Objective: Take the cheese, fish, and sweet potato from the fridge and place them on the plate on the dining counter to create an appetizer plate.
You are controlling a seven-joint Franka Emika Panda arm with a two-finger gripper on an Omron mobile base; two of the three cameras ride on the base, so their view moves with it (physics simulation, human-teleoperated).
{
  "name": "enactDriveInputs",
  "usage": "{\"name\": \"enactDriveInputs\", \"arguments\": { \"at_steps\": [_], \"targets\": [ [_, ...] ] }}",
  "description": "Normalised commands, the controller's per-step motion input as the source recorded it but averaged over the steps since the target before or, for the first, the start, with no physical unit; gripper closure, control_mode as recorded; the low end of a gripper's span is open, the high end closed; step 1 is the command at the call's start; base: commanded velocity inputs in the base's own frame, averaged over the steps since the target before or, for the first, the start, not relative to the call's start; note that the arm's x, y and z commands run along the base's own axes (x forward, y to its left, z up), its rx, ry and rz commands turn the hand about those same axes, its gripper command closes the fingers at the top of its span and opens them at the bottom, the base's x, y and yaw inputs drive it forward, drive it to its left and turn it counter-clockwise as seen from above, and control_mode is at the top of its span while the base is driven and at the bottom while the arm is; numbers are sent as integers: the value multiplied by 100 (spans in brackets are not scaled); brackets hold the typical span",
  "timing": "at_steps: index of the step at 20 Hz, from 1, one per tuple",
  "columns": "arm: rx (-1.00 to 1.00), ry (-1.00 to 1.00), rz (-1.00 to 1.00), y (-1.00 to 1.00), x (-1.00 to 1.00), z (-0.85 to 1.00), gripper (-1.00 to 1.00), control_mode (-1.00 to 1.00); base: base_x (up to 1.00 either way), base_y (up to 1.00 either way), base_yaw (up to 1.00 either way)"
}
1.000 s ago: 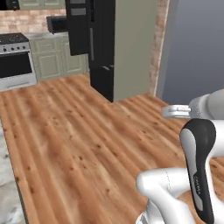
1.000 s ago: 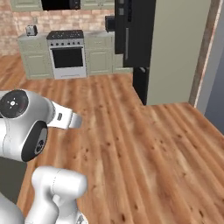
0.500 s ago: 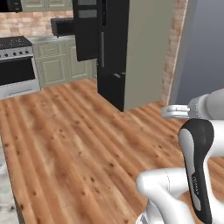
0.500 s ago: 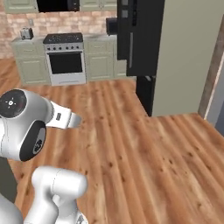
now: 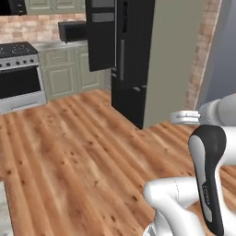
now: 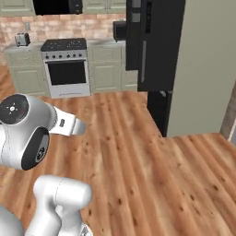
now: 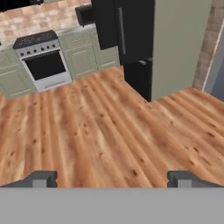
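Fridge (image 7: 131, 39) (doors closed) stands well ahead, right of centre; gripper (image 7: 112, 179) jaws spread, empty.

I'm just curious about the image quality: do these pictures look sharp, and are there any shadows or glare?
Left base view: soft, flat light, fridge door fronts near-black. Right base view: stove slightly blurred, no glare. Hand view: wood floor grain smeared, no cast shadows.

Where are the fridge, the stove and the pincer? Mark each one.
fridge (image 6: 156, 50): right base view, black front door.
stove (image 7: 46, 65): hand view, dark oven window.
pincer (image 7: 111, 179): hand view, midway between its wide-apart fingertips.
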Motion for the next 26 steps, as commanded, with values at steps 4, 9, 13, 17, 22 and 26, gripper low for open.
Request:
{"name": "enactDriveInputs", "arguments": {
  "at_steps": [4,9,13,17,22,26],
  "targets": [
    [0,0,0,0,0,0,-100,100,100,46,0],
    [0,0,0,0,0,0,-100,100,100,42,0],
    [0,0,0,0,0,0,-100,100,100,27,-3],
    [0,0,0,0,0,0,-100,100,100,9,-19],
    [0,0,0,0,0,0,-100,100,100,9,-30],
    [0,0,0,0,0,0,-100,100,100,18,-34]
  ]
}}
